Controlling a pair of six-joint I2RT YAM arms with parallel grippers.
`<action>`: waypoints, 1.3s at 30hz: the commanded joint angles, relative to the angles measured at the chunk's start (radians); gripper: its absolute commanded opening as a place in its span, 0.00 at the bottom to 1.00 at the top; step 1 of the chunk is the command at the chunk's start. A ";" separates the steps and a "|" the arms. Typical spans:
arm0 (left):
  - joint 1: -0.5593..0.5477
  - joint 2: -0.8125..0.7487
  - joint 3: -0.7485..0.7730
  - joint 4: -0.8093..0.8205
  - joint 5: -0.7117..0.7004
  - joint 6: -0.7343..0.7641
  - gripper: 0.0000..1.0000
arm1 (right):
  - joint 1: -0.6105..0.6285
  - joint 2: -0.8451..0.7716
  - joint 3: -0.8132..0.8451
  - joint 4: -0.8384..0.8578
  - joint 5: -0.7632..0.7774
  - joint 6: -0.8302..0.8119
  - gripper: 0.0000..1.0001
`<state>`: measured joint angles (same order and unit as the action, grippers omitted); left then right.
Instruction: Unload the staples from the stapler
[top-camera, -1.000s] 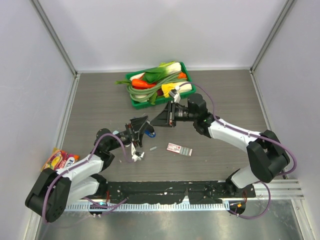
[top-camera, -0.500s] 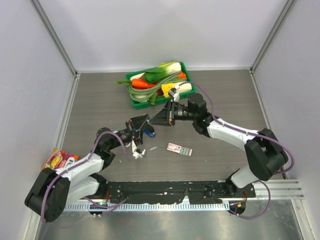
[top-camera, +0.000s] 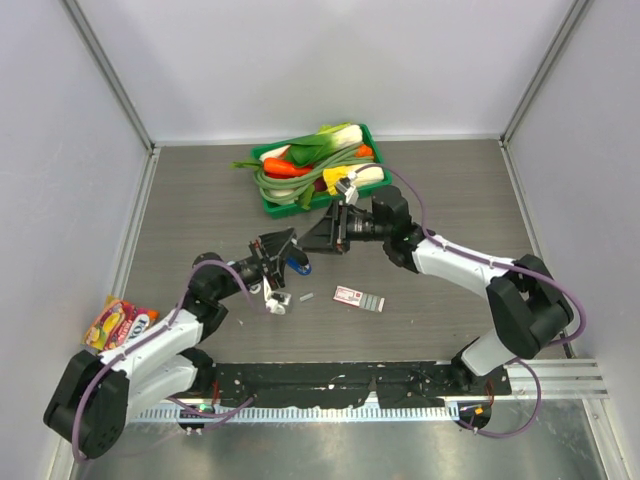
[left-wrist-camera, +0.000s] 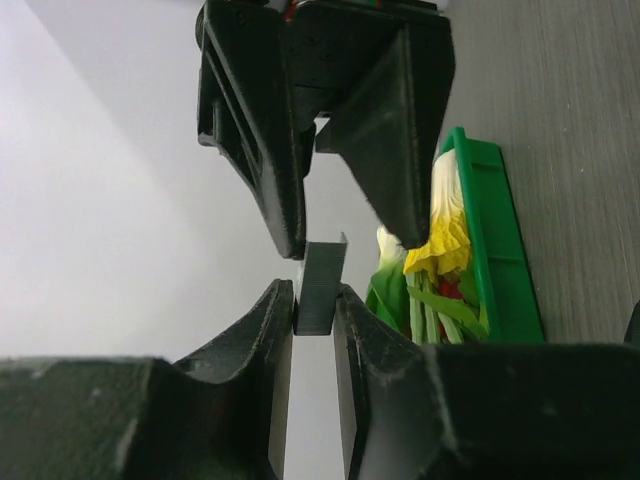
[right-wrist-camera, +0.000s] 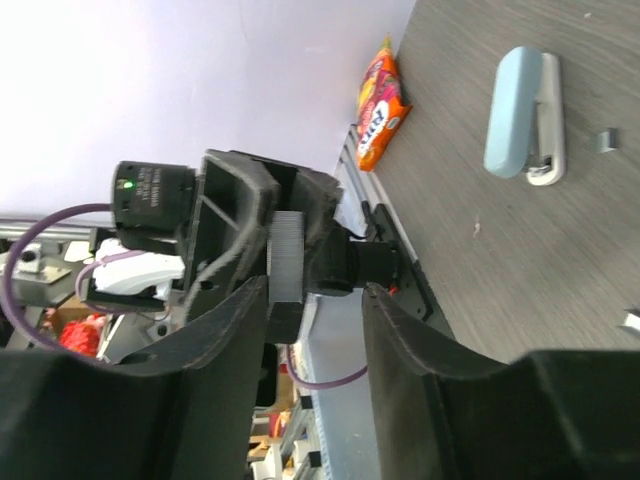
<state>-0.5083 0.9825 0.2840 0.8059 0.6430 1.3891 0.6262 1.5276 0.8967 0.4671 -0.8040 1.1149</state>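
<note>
Your left hand (left-wrist-camera: 315, 293) is pinching the staples (left-wrist-camera: 321, 275) between its two fingers, closed down to only the thickness of the strip. The strip is standing out from the fingertips, its long axis pointing straight away from this hand and toward your right hand (left-wrist-camera: 352, 240). The right hand is facing it nose to nose, with its jaws spread wide and holding nothing. The free end of the strip is reaching just into that gap, closer to one finger (left-wrist-camera: 275, 170) than to the other, and I am not seeing clear contact with either.

As I judge it, the coming move is turning on this one line. The right hand is needing to advance along the strip's long axis and centre it before closing, because a crooked close could bend or break such a thin strip.

The stapler (top-camera: 298, 265) is lying just beside the left hand in the top view; whether they are touching, I cannot tell. Near it, a small grey piece (top-camera: 307, 296) and a red-and-white carton (top-camera: 358, 298) are lying on the counter (top-camera: 200, 200).
</note>
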 joint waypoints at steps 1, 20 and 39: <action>-0.009 -0.079 0.092 -0.257 -0.054 -0.059 0.28 | -0.025 -0.004 0.099 -0.186 0.054 -0.198 0.54; -0.021 0.107 0.716 -1.574 -0.123 -0.627 0.00 | -0.134 -0.181 0.156 -0.616 0.397 -0.699 0.62; 0.105 0.254 0.813 -1.518 -0.123 -0.963 0.17 | 0.221 0.092 0.123 -0.745 0.999 -0.854 0.60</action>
<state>-0.4091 1.2663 1.0931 -0.7723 0.4732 0.5121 0.8211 1.6028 1.0153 -0.3088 0.0662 0.2893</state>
